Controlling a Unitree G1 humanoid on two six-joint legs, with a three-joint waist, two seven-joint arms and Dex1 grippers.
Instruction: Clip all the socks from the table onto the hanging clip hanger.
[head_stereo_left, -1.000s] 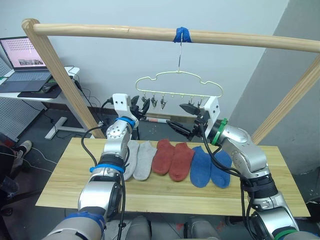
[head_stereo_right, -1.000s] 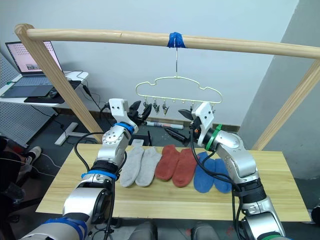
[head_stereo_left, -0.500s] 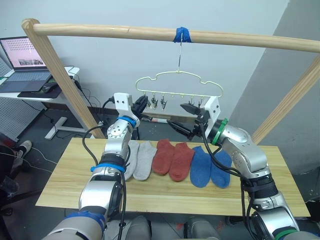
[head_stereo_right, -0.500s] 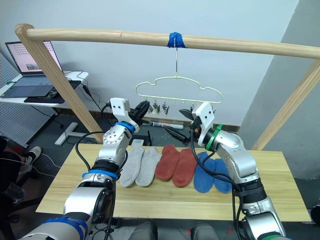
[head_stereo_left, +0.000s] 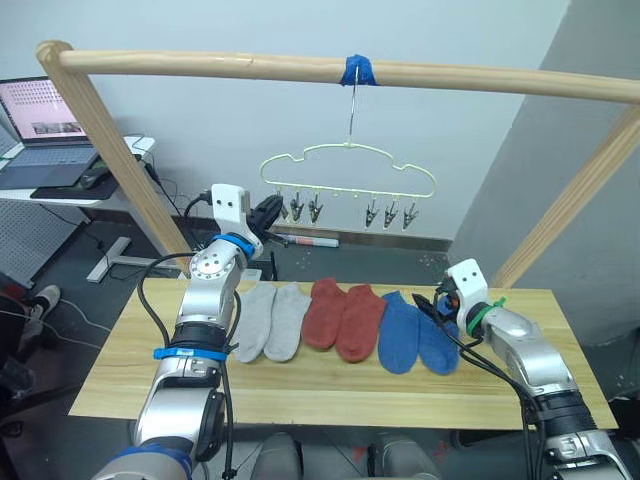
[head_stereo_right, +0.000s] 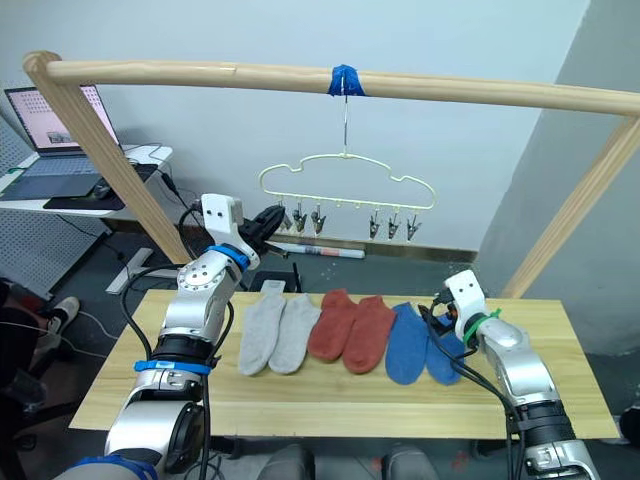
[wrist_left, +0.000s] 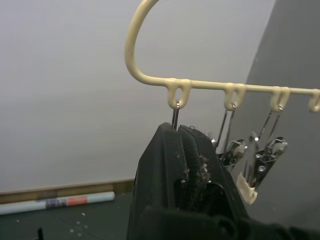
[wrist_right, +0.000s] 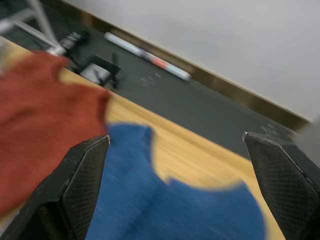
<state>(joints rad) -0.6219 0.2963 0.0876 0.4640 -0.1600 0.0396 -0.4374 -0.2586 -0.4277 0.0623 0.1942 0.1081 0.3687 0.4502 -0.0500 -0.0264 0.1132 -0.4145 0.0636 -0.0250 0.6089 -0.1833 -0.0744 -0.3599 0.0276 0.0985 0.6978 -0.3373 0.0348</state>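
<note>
Nearest, the table (head_stereo_left: 130, 385) carries all six socks in a row across its far half, lying flat and side by side: two grey socks (head_stereo_left: 268, 320) at 9 o'clock of the row, two red socks (head_stereo_left: 344, 318) in the middle, two blue socks (head_stereo_left: 418, 342) at 3 o'clock. Each pair touches or overlaps its neighbour. The right gripper (wrist_right: 175, 165) hovers low over the blue socks, its fingers (wrist_right: 82, 172) spread wide apart and holding nothing. Beyond the table, toward 12 o'clock, the hanger (head_stereo_left: 345, 168) hangs by its hook from a wooden pole (head_stereo_left: 200, 65) at a blue tape wrap (head_stereo_left: 356, 70), with no sock on it. The left gripper (wrist_left: 186, 167) is raised at the hanger's 9 o'clock end, fingers pressed together around the first clip (wrist_left: 175, 116). More clips (head_stereo_left: 388, 213) dangle free along the bar. On the floor beyond lies a tube (head_stereo_left: 308, 240).
</note>
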